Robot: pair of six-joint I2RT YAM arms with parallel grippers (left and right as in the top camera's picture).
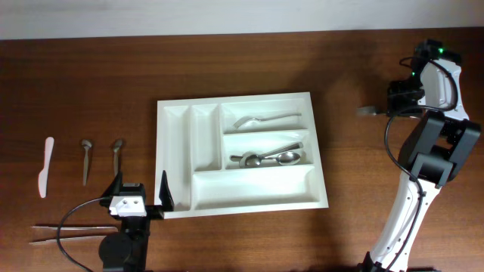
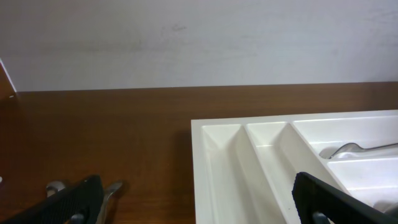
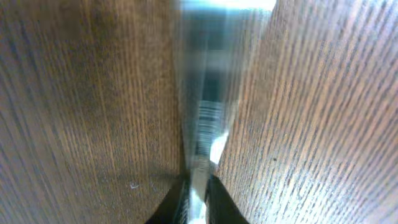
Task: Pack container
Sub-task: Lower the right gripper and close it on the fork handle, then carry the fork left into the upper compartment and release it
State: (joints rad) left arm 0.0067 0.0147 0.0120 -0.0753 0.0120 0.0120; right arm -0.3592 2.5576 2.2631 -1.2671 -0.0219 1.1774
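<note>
The white container [image 1: 175, 159], a five-compartment cutlery tray, lies mid-table and also shows in the left wrist view [image 2: 214, 162]. One wide compartment holds a metal fork [image 1: 265, 119]; the middle one holds two metal spoons [image 1: 272, 158]. My left gripper [image 1: 141, 190] is open and empty, its fingers straddling the tray's front left corner [image 2: 199, 211]. My right gripper [image 1: 393, 106] is at the far right, shut on a shiny metal utensil [image 3: 208, 93] whose grey end [image 1: 367, 111] points left toward the tray. The utensil is blurred; its type cannot be told.
On the table left of the tray lie a white plastic knife [image 1: 47, 166], two small metal spoons [image 1: 86, 159] [image 1: 117, 155] and a thin pair of metal sticks [image 1: 68, 230] near the front edge. One spoon shows by my left finger [image 2: 112, 190].
</note>
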